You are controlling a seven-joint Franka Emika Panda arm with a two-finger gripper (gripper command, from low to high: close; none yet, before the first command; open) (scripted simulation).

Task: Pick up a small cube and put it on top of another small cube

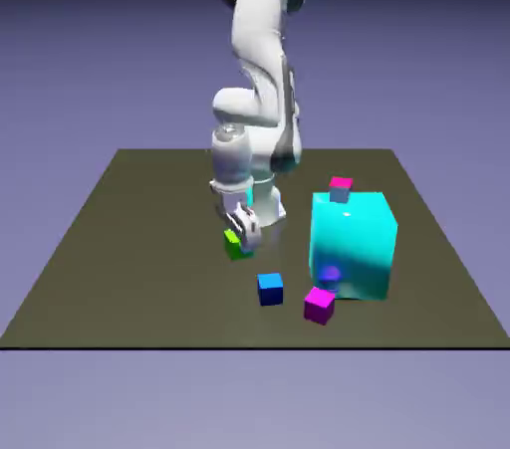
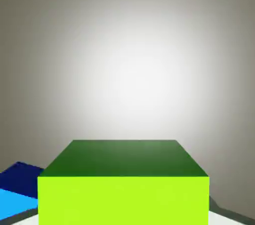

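The small bright green cube [image 1: 237,246] sits low at the table's middle, right under the hand. My gripper [image 1: 242,232] is down around it, and its fingers look shut on the cube's sides. In the hand view the green cube [image 2: 124,189] fills the bottom middle and hides both fingertips. The small blue cube [image 1: 270,288] lies just toward the exterior view's right and nearer the front; its corner [image 2: 17,189] shows at the hand view's lower left. A small magenta cube [image 1: 319,305] rests further right, near the front.
A big cyan block [image 1: 354,243] stands on the exterior view's right, close to the magenta cube. Another small cube with a magenta top [image 1: 341,188] sits on the block's back edge. The dark table [image 1: 120,238] spreads out to the left.
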